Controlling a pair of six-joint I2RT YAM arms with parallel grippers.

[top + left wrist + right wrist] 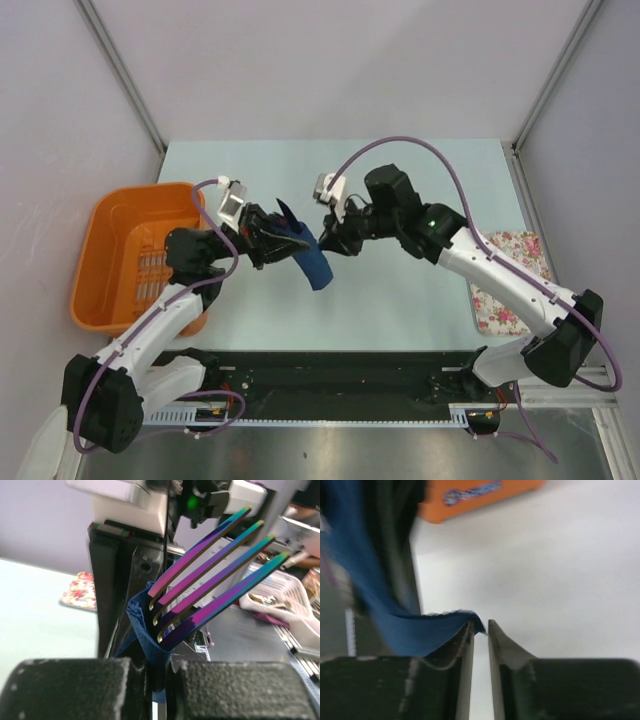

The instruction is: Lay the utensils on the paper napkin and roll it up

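Midair, napkin wrapped round fork, hung between two hands.
Left hand clamped tight on the napkin's upper part, fork tines standing out of the top; right hand parted by a narrow slit, napkin edge lying at one fingertip, not clearly pinched. Bundle above the bench; orange basket left, floral cloth right.

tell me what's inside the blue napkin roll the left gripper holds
An iridescent purple fork: its tines stick out of the napkin. Its handle is covered by the wrap, and any other utensil inside cannot be seen.
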